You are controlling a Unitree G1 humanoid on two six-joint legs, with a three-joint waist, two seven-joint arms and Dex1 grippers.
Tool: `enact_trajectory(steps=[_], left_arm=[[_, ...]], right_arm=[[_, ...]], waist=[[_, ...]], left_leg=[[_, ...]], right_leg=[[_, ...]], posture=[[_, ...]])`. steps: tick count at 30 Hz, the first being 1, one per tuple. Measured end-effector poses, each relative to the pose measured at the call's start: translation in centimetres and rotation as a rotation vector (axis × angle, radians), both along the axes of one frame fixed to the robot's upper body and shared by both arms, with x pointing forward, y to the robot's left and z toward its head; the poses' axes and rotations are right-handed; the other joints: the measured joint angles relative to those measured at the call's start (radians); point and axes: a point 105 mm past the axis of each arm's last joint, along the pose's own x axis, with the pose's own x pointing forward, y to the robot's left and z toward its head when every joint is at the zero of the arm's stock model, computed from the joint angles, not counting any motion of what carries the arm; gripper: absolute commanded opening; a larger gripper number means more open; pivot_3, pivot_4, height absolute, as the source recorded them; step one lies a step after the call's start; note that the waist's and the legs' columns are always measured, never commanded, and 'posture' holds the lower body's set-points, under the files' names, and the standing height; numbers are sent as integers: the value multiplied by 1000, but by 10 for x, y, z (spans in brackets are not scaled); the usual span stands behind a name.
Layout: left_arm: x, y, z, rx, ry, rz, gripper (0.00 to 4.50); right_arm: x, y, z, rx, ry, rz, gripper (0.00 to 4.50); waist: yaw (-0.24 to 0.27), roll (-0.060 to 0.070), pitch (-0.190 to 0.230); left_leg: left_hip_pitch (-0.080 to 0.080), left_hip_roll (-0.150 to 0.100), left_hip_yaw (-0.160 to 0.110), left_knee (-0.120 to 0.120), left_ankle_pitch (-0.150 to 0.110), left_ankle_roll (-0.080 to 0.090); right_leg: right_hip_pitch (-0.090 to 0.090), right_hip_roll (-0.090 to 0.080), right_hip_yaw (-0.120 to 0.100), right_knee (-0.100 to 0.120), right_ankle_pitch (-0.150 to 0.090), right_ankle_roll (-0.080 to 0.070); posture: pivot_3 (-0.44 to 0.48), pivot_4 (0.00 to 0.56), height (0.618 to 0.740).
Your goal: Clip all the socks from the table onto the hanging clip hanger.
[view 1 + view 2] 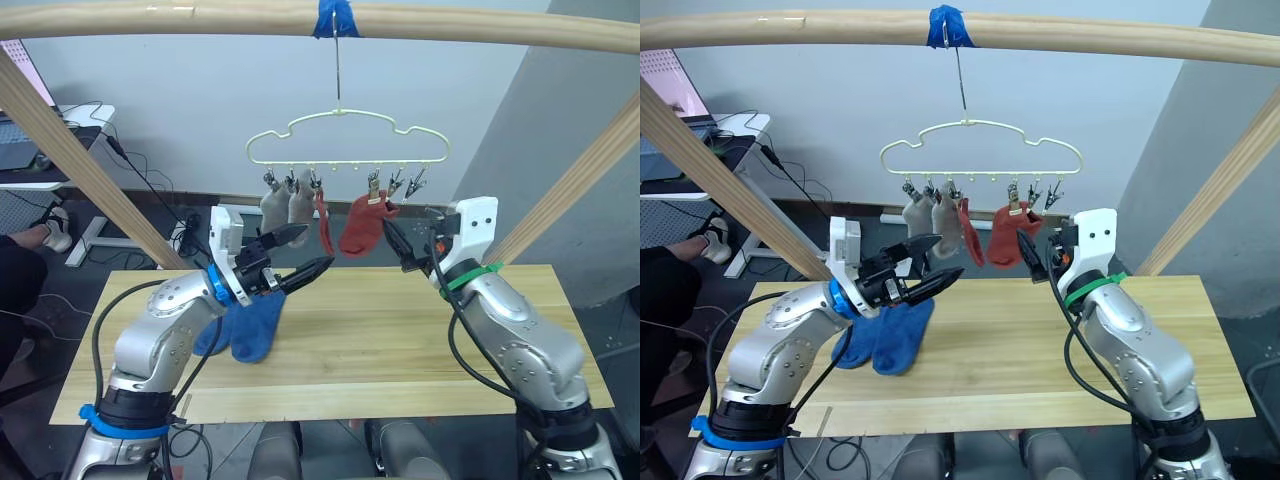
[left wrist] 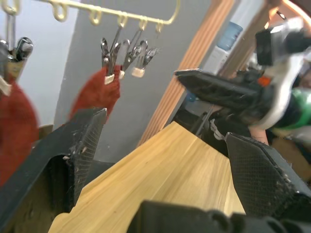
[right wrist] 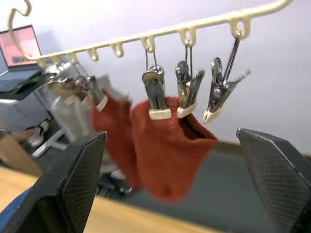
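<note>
Two grey socks [image 1: 285,208] and two red socks [image 1: 362,225] hang from the hanger [image 1: 345,140], two blue socks [image 1: 245,325] wait on the counter [image 1: 400,340] at 9 o'clock, and both the left fingers [image 1: 300,252] and right fingers [image 1: 392,235] are apart and empty, likely ready for them.

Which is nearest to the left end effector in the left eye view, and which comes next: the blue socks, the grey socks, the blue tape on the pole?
From the left end effector:
1. Blue socks, just below it on the table.
2. Grey socks, above it, clipped at the left end of the clip hanger.
3. Blue tape, highest, on the wooden pole.
</note>
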Motion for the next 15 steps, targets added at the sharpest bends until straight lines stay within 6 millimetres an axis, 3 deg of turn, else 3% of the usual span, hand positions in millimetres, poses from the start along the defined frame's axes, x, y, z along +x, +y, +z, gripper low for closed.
enact_trajectory(steps=[4,10,15], left_arm=[[3,5,2,8,12,51,4500],[5,10,8,9,-12,107,4500],[5,10,8,14,-19,117,4500]], right_arm=[[8,5,1,-17,-54,-6,2511],[24,11,-2,-24,-72,-38,2511],[37,3,-3,-35,-81,-101,2511]], waist=[[14,-1,7],[28,-2,13],[42,-2,14]], left_leg=[[0,0,0,0,0,0],[0,0,0,0,0,0],[0,0,0,0,0,0]], right_leg=[[0,0,0,0,0,0],[0,-1,-1,0,2,-4],[0,-1,-1,0,3,-5]], posture=[[10,236,740],[28,234,740],[34,231,740]])
